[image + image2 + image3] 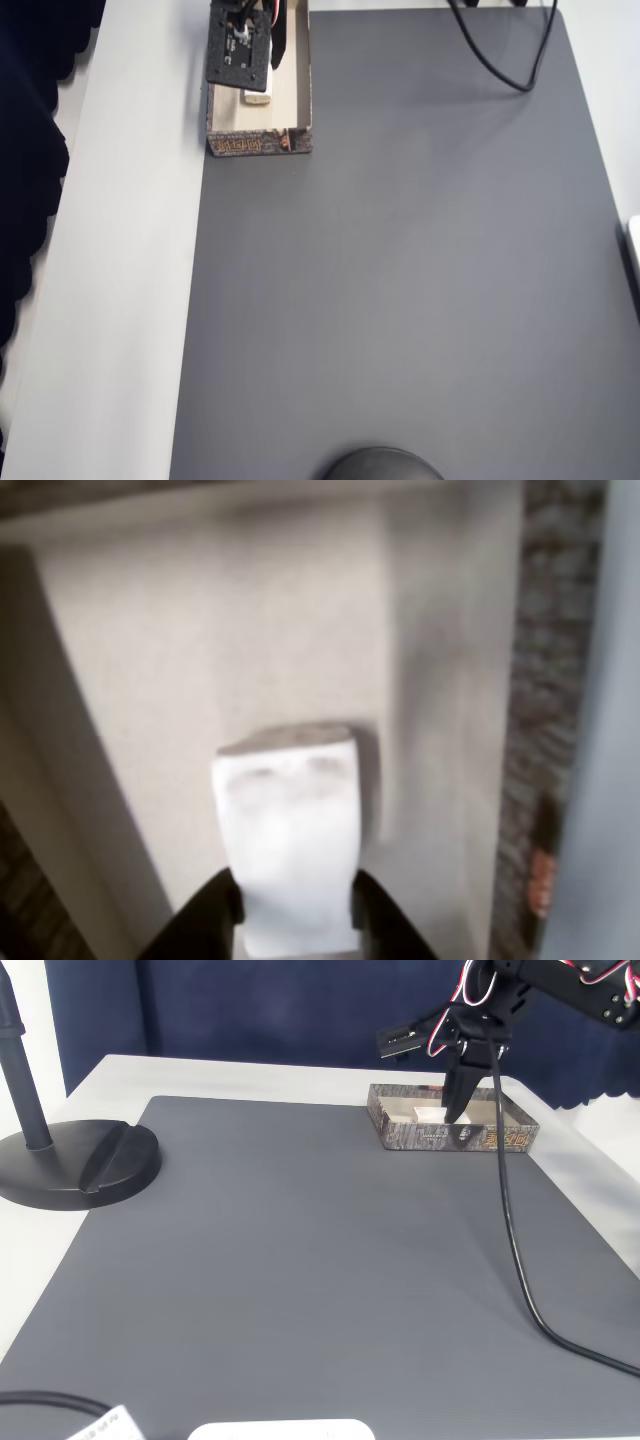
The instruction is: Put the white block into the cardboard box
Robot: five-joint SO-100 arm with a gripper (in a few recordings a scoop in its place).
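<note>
Cream card lines the inside of the cardboard box (455, 1130), a long shallow tray with dark patterned outer walls and orange marks, which sits at the far edge of the grey mat (300, 1260) on the desk (130, 300); in the overhead view the box (300, 100) lies at the top left, straddling the line where the mat meets the bare pale desk. The white block (290, 850) is already inside the box: the wrist view shows it low against the cream floor, casting a close shadow, with the box's patterned wall (550, 730) rising on the right. The gripper (292, 905) reaches down into the tray, its two dark jaws pressed against either side of the block's near end, so the jaws are clenched on the block and not yet released. Whether the block rests fully on the floor or hangs just above it cannot be told from these views. In the fixed view the gripper (462, 1090) descends into the box beside the white block (428, 1115), which shows pale behind the near wall; in the overhead view the white block (257, 97) peeks out below the gripper (262, 70). By this evidence the carrying phase appears finished, and what is judged to be left is the release and the withdrawal of the arm. Apart from the block, the visible part of the box holds nothing. A black lamp-like stand (60, 1160) occupies the left of the fixed view, well apart from the box, and a black cable (510, 1240) trails from the arm across the mat.
</note>
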